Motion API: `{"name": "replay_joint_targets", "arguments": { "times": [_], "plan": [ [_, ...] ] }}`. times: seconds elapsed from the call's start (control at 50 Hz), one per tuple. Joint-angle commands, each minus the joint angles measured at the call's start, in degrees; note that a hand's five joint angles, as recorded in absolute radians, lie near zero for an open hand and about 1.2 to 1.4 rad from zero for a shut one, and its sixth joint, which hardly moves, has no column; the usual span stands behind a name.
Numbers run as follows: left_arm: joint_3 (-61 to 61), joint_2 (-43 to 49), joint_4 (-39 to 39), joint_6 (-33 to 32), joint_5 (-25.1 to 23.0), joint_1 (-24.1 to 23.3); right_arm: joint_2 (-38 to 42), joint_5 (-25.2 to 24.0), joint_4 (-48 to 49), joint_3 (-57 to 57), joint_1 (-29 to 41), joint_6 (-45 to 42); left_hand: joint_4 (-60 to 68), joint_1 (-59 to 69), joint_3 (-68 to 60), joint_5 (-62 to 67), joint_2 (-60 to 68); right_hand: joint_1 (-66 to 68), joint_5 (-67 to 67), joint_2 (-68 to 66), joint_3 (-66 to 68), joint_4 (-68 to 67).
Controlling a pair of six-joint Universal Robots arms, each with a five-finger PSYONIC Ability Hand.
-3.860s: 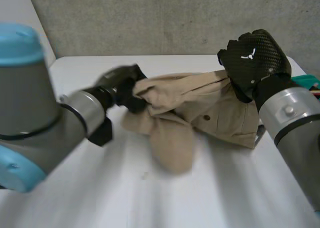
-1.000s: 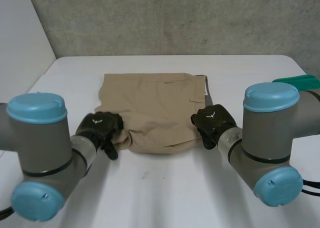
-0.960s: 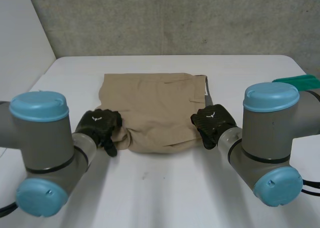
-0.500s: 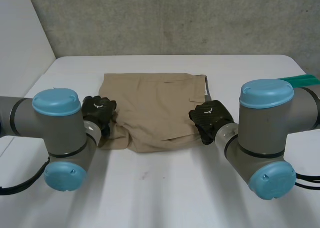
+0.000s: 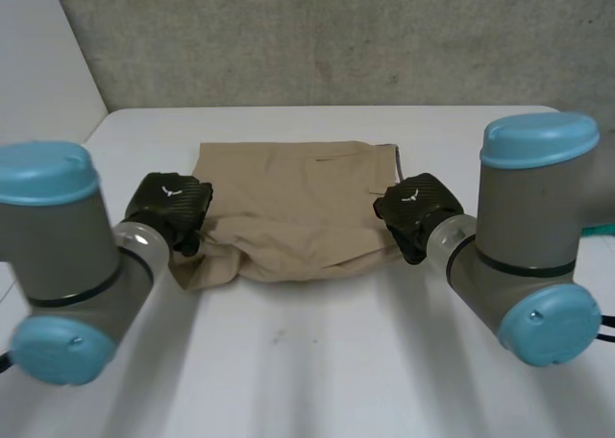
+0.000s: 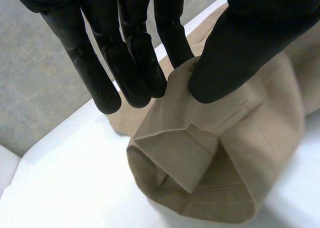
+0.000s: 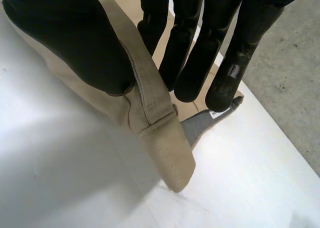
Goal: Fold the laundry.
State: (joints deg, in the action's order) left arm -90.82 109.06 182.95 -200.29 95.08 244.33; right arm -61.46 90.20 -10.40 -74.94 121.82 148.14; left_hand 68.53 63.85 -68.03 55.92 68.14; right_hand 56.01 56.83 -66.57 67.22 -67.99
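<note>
Shorts (image 5: 298, 203) in left hand (image 5: 171, 207), right hand (image 5: 420, 204)

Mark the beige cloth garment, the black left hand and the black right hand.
beige cloth garment (image 5: 298, 203): head view, flat middle.
left hand (image 5: 171, 206): head view, its back.
right hand (image 5: 420, 200): head view, its back.

No text could be read: the white tag (image 5: 394, 169) on the beige shorts (image 5: 298, 203) was too small, and the left hand (image 5: 173, 201) and right hand (image 5: 421, 201) each bore only a small white emblem.
</note>
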Motion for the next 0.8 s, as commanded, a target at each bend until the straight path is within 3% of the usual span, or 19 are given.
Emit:
{"name": "replay_joint_targets", "arguments": {
  "times": [0.02, 0.14, 0.24, 0.36, 0.44, 0.5, 0.6, 0.8],
  "plan": [
    [-2.4, -10.5, -13.0, -0.4, -3.3, -0.2, -3.2, 0.1, -9.3, 0.7, -0.7, -4.8, 11.5, 16.2, -12.0, 14.1, 11.9, 24.0, 13.2, -13.4, 12.8, -12.0],
    [-6.0, -18.0, -23.7, -5.6, -4.0, -0.4, -9.6, -0.3, -20.8, -1.3, -3.2, -12.1, 11.5, 16.2, -12.0, 14.1, 11.9, 24.0, 13.2, -13.4, 12.8, -12.0],
    [-11.6, -21.7, -25.9, -10.0, -5.1, -2.3, -13.1, -0.7, -27.9, -6.8, -4.3, -18.0, 11.5, 16.2, -12.0, 14.1, 11.9, 24.0, 13.2, -13.4, 12.8, -12.0],
    [-13.2, -21.2, -25.2, -9.9, -6.8, -5.9, -13.7, -2.2, -27.0, -8.1, -4.5, -19.4, 11.5, 16.2, -12.0, 14.1, 11.9, 24.0, 13.2, -13.4, 12.8, -12.0],
    [-9.2, -15.7, -20.1, -10.1, -6.7, -5.4, -11.6, -3.0, -22.0, -6.2, -4.4, -18.1, 11.5, 16.2, -12.0, 14.1, 11.9, 24.0, 13.2, -13.4, 12.8, -12.0],
    [-4.5, -9.9, -14.0, -10.4, -6.0, -5.2, -5.7, -2.3, -17.0, -2.2, -3.9, -15.0, 11.5, 16.2, -12.0, 14.1, 11.9, 24.0, 13.2, -13.4, 12.8, -12.0],
    [4.6, 0.9, -5.1, -10.6, -4.6, -4.6, 1.7, 1.2, -11.8, 6.9, -3.6, -10.7, 11.5, 16.2, -12.0, 14.1, 11.9, 24.0, 13.2, -13.4, 12.8, -12.0],
    [19.5, 18.0, 14.3, -12.2, -0.9, -2.2, 15.0, 5.1, 1.8, 21.9, -3.6, -11.5, 11.5, 16.2, -12.0, 14.1, 11.9, 24.0, 13.2, -13.4, 12.8, -12.0]
  ]
}}
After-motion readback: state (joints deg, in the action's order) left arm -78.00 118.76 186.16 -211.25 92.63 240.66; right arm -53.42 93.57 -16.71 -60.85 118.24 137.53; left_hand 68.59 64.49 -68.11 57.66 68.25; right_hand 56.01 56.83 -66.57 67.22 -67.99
